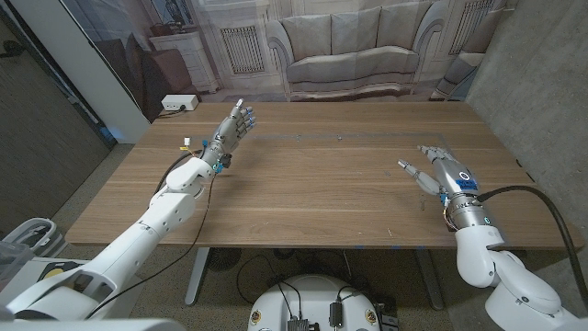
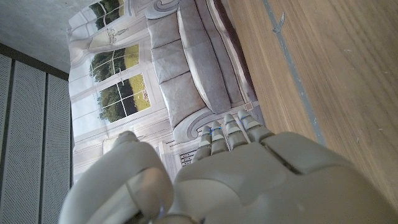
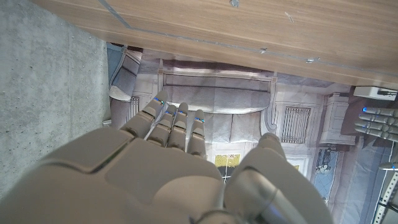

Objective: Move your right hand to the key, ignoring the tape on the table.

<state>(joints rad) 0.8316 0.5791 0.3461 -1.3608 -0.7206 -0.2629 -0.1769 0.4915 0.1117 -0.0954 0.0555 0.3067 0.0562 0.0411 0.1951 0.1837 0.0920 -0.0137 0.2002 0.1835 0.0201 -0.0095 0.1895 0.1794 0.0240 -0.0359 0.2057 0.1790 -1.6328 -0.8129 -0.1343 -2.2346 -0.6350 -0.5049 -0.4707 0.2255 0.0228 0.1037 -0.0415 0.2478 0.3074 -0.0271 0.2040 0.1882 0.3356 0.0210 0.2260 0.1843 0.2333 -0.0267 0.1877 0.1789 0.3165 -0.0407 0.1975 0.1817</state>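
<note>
**Locating the key and both robot hands on the counter**

Counts: two robot hands, one strip of tape, one wire connector, at least two loose specks.

Key (image 1: 186, 142): not made out; the small pale item with a yellow spot is a wire connector. It sticks out from the left arm on its wires, just beside the left forearm. It is too small in the head view to tell its long axis or which way it points.

Right robot hand (image 1: 434, 169): well above the counter's right side, well apart from the connector, with most of the counter's width between them. Fingers straight and spread, pointing toward the far left; released, nothing held. It does not touch the wood. The right wrist view shows the palm side of this hand (image 3: 168, 165) with fingers extended.

Left robot hand (image 1: 234, 123): raised above the far left part of the counter, fingers apart and reaching up and away; released, nothing held. Its palm side appears in the left wrist view (image 2: 249, 180).

Tape (image 1: 303, 137): a single thin bluish line running across the counter's far side, left to right. It is also seen as a grey-blue line on the wood in the left wrist view (image 2: 298, 81).

Specks (image 1: 340, 138): at least two tiny marks sitting by the tape line; they are too small to identify.
</note>
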